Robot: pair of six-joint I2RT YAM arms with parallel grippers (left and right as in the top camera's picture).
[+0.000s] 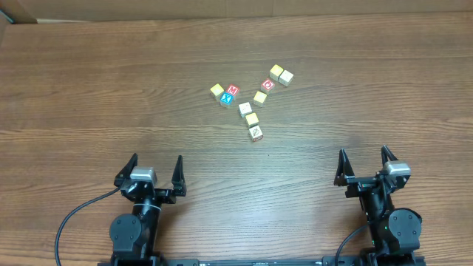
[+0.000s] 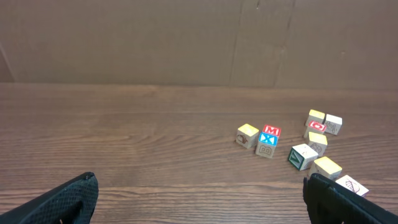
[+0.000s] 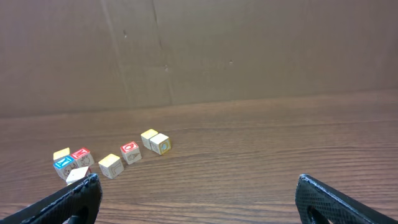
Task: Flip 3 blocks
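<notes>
Left arm: the left tool sits at the lower left of the overhead frame. Its black fingers are spread wide, released and gripping nothing, well apart from every cube.
Right arm: the right tool sits at the lower right, its fingers splayed just as wide and holding nothing.
Surface: a brown wood-grain counter carries all the cubes, gathered just right of centre in the upper half of the overhead frame.
Nearest cube: a pale wooden cube with a reddish-brown diagonal mark lies flat at the cluster's lower end.
Next cube: a yellow-topped wooden cube lies just above it in the frame, close against it.
Third cube: a cream-white wooden cube sits at that one's upper left corner. The left wrist view shows a dark green side on it.
Middle: a pale yellow wooden cube stands just to the upper right of the cream-white one.
Left group: a blue "X" wooden cube touches a red "M" wooden cube, with a lone yellow wooden cube just left of them.
Far group: a red "O" wooden cube comes first. Beyond it a far yellow wooden cube and a far cream wooden cube sit side by side.
Backdrop: a brown cardboard wall rises behind the counter in both wrist views.
</notes>
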